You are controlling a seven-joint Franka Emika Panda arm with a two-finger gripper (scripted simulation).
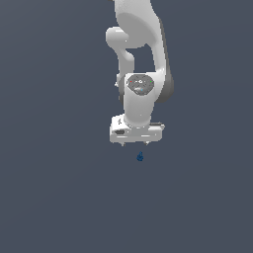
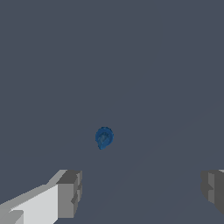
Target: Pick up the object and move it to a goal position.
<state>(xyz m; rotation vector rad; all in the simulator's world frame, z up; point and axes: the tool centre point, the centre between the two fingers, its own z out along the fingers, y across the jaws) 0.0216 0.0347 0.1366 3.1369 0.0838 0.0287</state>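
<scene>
The object (image 1: 140, 157) is a tiny dark blue lumpy item on the plain grey floor, just below the white hand in the exterior view. In the wrist view the object (image 2: 104, 138) lies on the floor ahead of the two fingers. My gripper (image 1: 137, 144) hangs above it, pointing down, and is open and empty. Its grey fingertips (image 2: 70, 192) stand wide apart at either side of the wrist view. The fingers do not touch the object.
The white arm (image 1: 141, 54) rises from the hand to the top of the exterior view. A plain grey floor (image 1: 59, 197) lies all around.
</scene>
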